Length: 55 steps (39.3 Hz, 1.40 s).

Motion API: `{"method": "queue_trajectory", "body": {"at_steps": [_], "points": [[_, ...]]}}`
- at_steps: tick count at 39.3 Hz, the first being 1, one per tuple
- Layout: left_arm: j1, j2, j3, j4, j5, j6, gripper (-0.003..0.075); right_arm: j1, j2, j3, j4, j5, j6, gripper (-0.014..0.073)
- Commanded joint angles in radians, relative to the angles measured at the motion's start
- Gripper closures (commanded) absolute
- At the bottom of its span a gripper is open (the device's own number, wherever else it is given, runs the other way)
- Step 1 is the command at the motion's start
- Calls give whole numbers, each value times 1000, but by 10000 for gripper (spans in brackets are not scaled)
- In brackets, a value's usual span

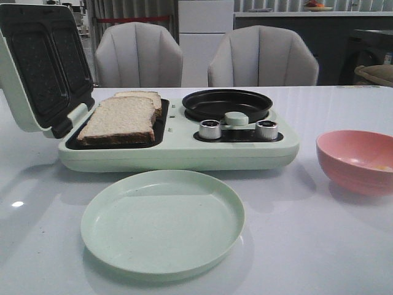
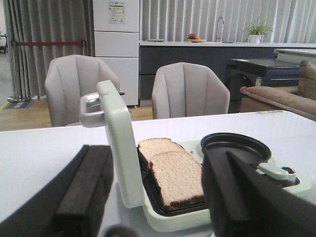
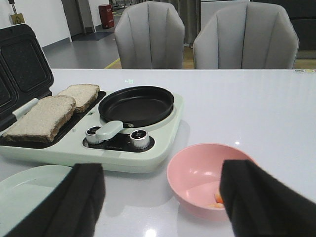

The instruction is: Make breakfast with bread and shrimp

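Note:
Two slices of bread [image 1: 120, 118] lie overlapping on the open sandwich plate of the pale green breakfast maker [image 1: 178, 153]; they also show in the left wrist view [image 2: 175, 175] and the right wrist view [image 3: 42, 116]. A few orange-pink shrimp [image 3: 216, 199] lie in the pink bowl [image 3: 197, 177], partly hidden by a finger; the bowl stands right of the maker [image 1: 359, 160]. My left gripper [image 2: 155, 197] is open and empty, near the maker's lid side. My right gripper [image 3: 160, 202] is open and empty, just before the bowl. Neither gripper shows in the front view.
The maker's lid [image 1: 40, 67] stands open at the left. Its round black pan [image 1: 227, 104] is empty, with two knobs [image 1: 210, 129] in front. A pale green plate [image 1: 163, 221] lies empty before the maker. Two grey chairs [image 1: 138, 55] stand behind the table.

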Motion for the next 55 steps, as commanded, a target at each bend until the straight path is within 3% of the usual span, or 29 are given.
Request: {"method": "queue_trajectory", "body": {"at_steps": [1,16,20,26,38,46,55], "points": [[-4,67,-100,-4,-25,-7,263,-5,6,-28,6,-76,-4,10],[0,501,-457,-38,35,-46,262,-5,6,-28,6,-76,-4,10],[34,611,-550,-36,50,-46,262,-5,6,-28,6,-76,-4,10],[138,770,-705,-73,178,-46,262,-5,6,-28,6,-76,-4,10],[271,996,-834,-168,226,-44,262,-5,6,-28,6,-76,-4,10],[278,1147,-940,-234,346,22,262,-5,6,-28,6,-76,-4,10],[278,1240,-1038,-271,356,22,262,-5,6,-28,6,-76,-4,10]]}}
